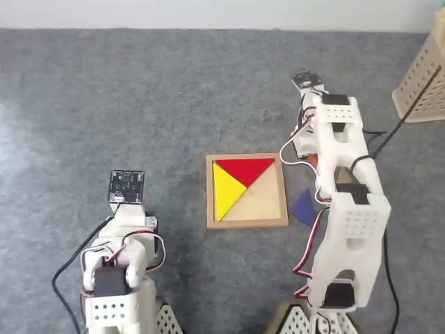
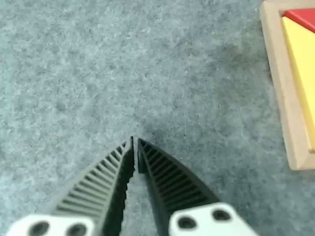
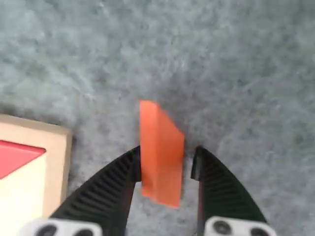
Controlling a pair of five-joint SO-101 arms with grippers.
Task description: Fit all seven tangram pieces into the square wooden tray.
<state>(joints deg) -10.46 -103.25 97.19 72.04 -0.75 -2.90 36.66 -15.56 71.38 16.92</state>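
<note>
The right pincer point(image 3: 166, 156) straddles the orange piece point(image 3: 160, 152). Its jaws are set narrow, one against a long edge of the piece and the other a hair off the opposite edge, so the grip looks not quite closed. Taking the slanted four-sided piece across its long edges makes sense, since those flat sides give the ribbed pads something to bear on. I cannot tell whether the piece lies flat on the grey worktop point(image 1: 139, 104) or is already a little raised.

Just beside this pincer is a corner of the square wooden tray point(image 1: 247, 224), so the piece has only a short way to go. Inside the tray the red triangle point(image 1: 243, 169) fills the far side and the yellow triangle point(image 1: 225, 191) the side towards the left arm. Their long sides lie against the rim and their points meet at the middle. That leaves the near and right-hand parts bare for the smaller pieces. By my count two of the seven are in, so the task is at an early stage.

A blue piece point(image 1: 304, 207) waits on the worktop just outside the tray's right edge, beside the right arm.

The left pincer point(image 2: 135, 143) is closed on nothing, with its tips together. It hangs over bare worktop well to the left of the tray, probably parked there to keep clear.
</note>
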